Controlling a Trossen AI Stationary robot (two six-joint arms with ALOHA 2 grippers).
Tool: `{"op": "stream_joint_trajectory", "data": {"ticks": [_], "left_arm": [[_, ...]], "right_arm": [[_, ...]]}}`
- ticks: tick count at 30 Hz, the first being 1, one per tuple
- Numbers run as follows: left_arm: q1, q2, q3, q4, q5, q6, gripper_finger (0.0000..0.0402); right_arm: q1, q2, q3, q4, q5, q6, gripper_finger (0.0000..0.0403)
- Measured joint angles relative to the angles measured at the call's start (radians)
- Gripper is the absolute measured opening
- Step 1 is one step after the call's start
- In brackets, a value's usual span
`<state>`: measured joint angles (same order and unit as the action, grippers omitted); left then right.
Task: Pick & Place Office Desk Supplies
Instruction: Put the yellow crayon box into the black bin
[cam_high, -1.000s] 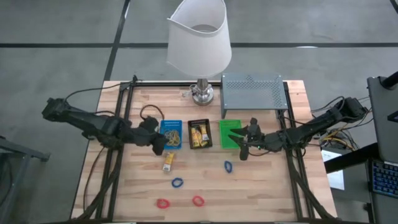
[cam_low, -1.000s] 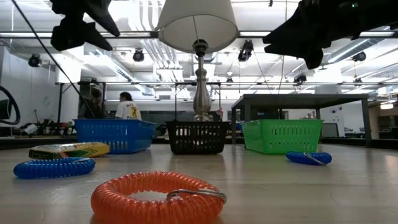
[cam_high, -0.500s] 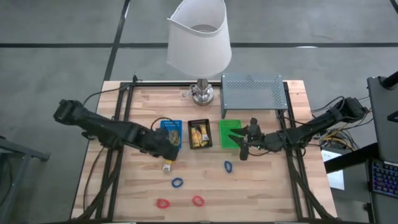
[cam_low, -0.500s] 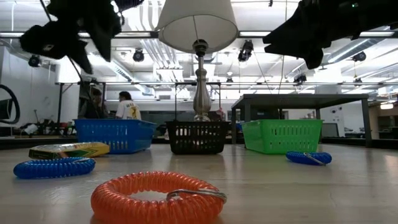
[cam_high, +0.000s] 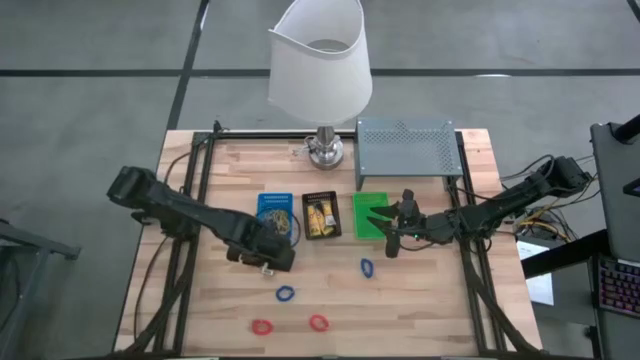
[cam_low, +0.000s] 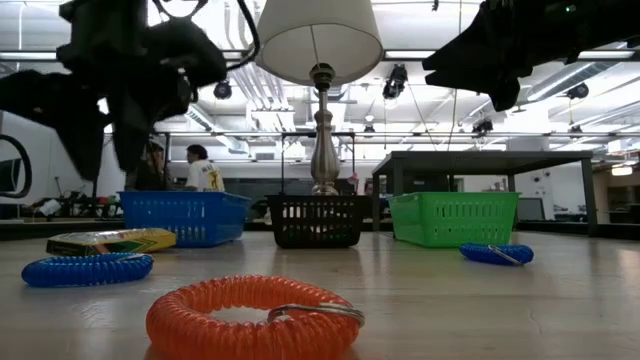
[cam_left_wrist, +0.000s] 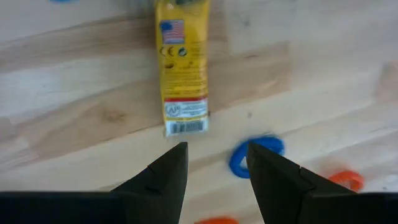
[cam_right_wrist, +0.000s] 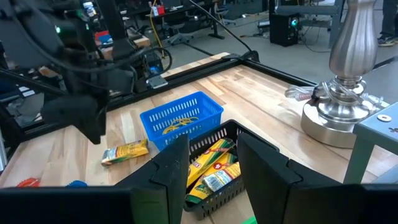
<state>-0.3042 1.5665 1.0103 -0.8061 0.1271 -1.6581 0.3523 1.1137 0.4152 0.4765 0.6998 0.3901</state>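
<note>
A yellow packet with red marks (cam_left_wrist: 180, 68) lies flat on the wood near the blue tray (cam_low: 185, 218); it also shows in the low view (cam_low: 110, 241). My left gripper (cam_left_wrist: 214, 158) is open and hovers over the packet's near end, hiding most of it in the high view (cam_high: 268, 255). Two blue rings (cam_high: 286, 293) (cam_high: 367, 267) and two red rings (cam_high: 262, 326) (cam_high: 318, 322) lie on the table. Tan rubber bands (cam_right_wrist: 177, 123) lie in the blue tray; more yellow packets (cam_right_wrist: 214, 168) lie in the black tray. My right gripper (cam_high: 390, 236) waits open by the green tray (cam_high: 368, 213).
The blue, black (cam_high: 321, 215) and green trays stand in a row mid-table. Behind them are a lamp (cam_high: 320, 60) with its metal base (cam_high: 324, 150) and a grey perforated shelf (cam_high: 405, 150). Black frame rails run along both table sides. People stand in the room beyond.
My left arm has swung from beside the blue tray toward the table's near edge, and has come down over the yellow packet. The right arm and all loose items have stayed where they were.
</note>
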Motion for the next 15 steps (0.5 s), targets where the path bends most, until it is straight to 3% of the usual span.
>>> {"op": "stream_joint_trajectory", "data": {"ticks": [15], "left_arm": [[0.035, 0.074, -0.003, -0.016, -0.022, 0.011, 0.0168]], "right_arm": [[0.0, 0.0, 0.0, 0.0, 0.0, 0.0, 0.0134]]}}
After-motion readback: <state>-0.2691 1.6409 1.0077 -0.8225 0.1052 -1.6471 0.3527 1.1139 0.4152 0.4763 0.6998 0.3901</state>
